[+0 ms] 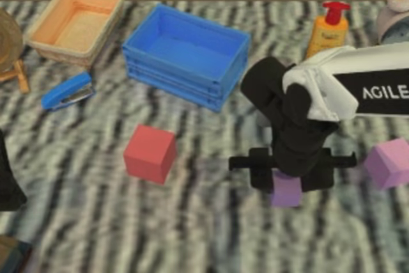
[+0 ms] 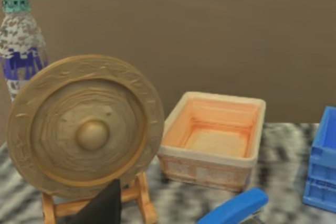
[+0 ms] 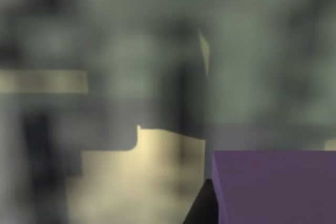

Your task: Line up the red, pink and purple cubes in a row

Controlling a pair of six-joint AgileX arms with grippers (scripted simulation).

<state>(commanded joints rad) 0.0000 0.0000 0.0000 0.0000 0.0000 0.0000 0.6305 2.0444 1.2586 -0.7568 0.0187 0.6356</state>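
The right gripper (image 1: 289, 180) hangs over the purple cube (image 1: 285, 191), which sits directly beneath the wrist with its lower part showing past the black fingers. From above the fingers appear to flank the cube, and in the right wrist view the cube (image 3: 273, 187) fills the near corner, hard against a dark finger edge. Whether the jaws have closed on it, or only stand around it, cannot be told from these views.

Positions relative to the right gripper:
- The pink cube (image 1: 388, 163) lies near, on the right side, slightly farther up the table, and apart from the purple cube.
- The red cube (image 1: 150, 153) lies well apart on the left side, at roughly the same depth.
- The blue crate (image 1: 186, 54) and the orange pump bottle (image 1: 328, 29) stand beyond the gripper, toward the far edge.

The left gripper is parked at the table's left edge. Only a dark tip shows in the left wrist view, which faces a wooden gong (image 2: 86, 127), a woven basket (image 2: 215, 140) and a blue stapler (image 2: 234, 209).

Step in hand, as judged: grasping or setting down the purple cube. No row exists yet, since the three cubes are unevenly spaced. The next move is to open the fingers wider and leave this smallest cube on the table, without nudging the pink one.
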